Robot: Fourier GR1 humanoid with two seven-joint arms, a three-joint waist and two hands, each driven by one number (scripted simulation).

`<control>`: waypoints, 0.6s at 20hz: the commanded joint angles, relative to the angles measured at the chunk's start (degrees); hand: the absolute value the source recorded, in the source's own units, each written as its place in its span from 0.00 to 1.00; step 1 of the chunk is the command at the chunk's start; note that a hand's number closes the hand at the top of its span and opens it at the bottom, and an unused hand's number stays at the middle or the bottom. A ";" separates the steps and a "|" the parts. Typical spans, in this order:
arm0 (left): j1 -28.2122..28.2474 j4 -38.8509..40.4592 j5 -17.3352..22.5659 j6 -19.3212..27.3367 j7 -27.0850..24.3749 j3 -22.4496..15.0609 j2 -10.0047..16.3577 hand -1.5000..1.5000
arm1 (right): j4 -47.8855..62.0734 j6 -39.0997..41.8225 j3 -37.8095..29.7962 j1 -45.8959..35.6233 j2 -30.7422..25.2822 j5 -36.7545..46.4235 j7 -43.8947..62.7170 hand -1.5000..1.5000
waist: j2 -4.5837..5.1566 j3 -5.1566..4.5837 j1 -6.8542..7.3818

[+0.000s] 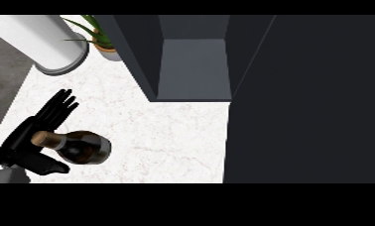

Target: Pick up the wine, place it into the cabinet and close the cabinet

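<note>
The wine bottle point(84, 146) is dark with a tan cork top and stands on the white marble counter point(168, 136) at the lower left. My left hand point(23, 144) is right beside it on its left. The fingers point(58, 105) point diagonally up to the right past the bottle's neck and the thumb point(48, 165) reaches under it, so the bottle sits between them; the hand is open. The dark cabinet point(194, 66) stands open at the top centre, showing a grey inner floor. Its door point(300, 101) is a tall dark panel swung out along the right. My right hand does not show.
A white cylinder point(44, 41) stands at the upper left. Beside it, against the cabinet's left wall, is a small potted plant point(102, 44). Grey floor shows past the counter's left edge point(11, 86).
</note>
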 commanded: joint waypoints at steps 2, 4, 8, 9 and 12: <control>-3.90 10.80 -3.83 0.25 -6.19 -0.33 0.14 0.00 | 1.23 1.24 -0.41 0.70 -0.11 -0.27 -1.84 0.00 | 0.05 0.00 -0.18; -3.76 11.16 -4.37 0.36 -6.41 -1.44 -0.70 0.00 | -1.98 -2.76 2.24 -2.56 0.69 3.04 4.62 0.00 | 0.02 -0.01 -0.04; -6.35 15.76 -8.30 2.97 -10.43 -2.50 -0.38 0.00 | -2.02 1.11 -3.01 -0.28 -1.34 -3.50 1.58 0.00 | 0.02 0.01 -0.14; -5.29 19.36 -7.71 -1.75 -13.80 -1.65 2.29 0.00 | -0.36 0.56 -4.86 -2.32 -1.70 -4.81 2.54 0.00 | 0.05 0.00 -0.07; -7.75 27.18 -11.44 -0.49 -20.29 -2.64 2.32 0.00 | 2.63 1.15 -2.66 -2.14 -0.31 -2.05 -1.18 0.00 | 0.14 -0.03 -0.26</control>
